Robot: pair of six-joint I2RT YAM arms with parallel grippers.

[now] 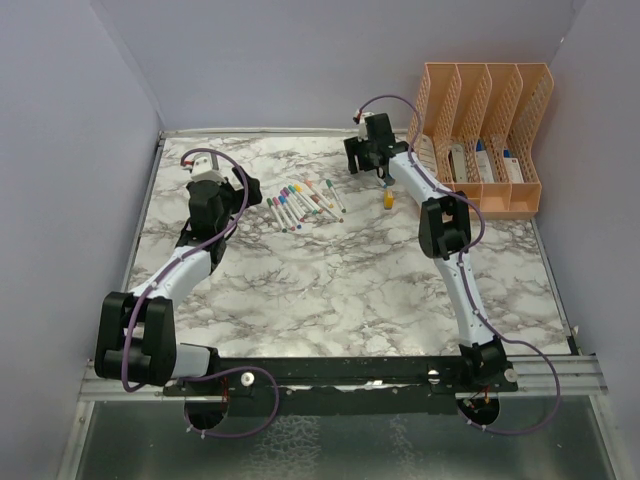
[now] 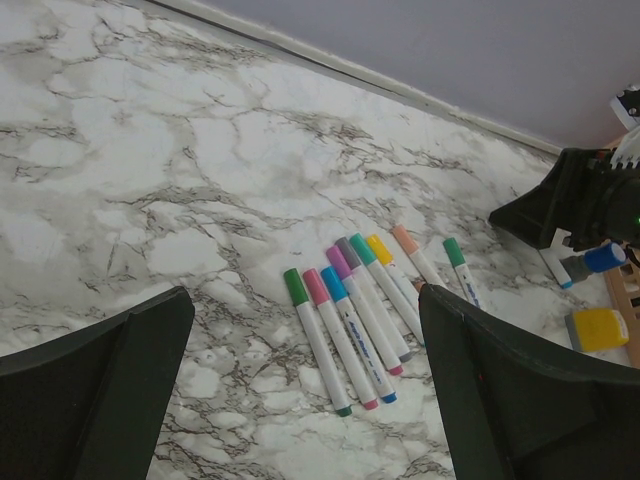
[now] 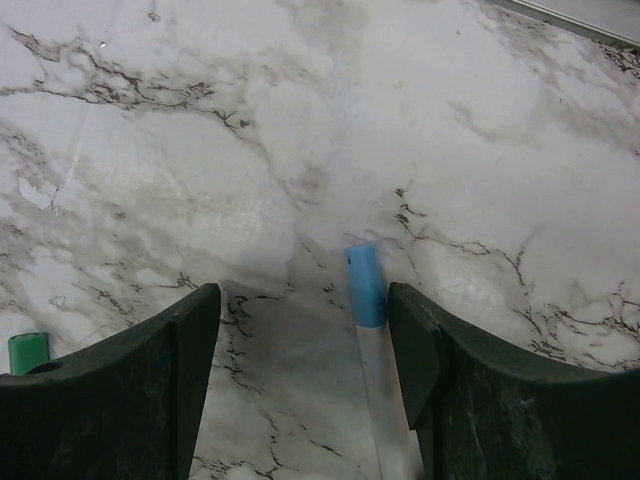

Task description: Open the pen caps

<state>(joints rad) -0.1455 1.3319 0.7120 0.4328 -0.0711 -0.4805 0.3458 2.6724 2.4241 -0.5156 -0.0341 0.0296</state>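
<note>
Several white marker pens with coloured pen caps lie side by side mid-table. In the left wrist view their caps are green, pink, blue, purple, grey, teal, yellow, orange and green. My left gripper is open and empty, above the table just left of the row. My right gripper is open at the back of the table. A separate blue-capped white pen lies between its jaws, close to the right finger. It also shows in the left wrist view.
An orange mesh file organizer stands at the back right. A yellow block sits on the table near the right gripper. A green cap end shows at the left edge of the right wrist view.
</note>
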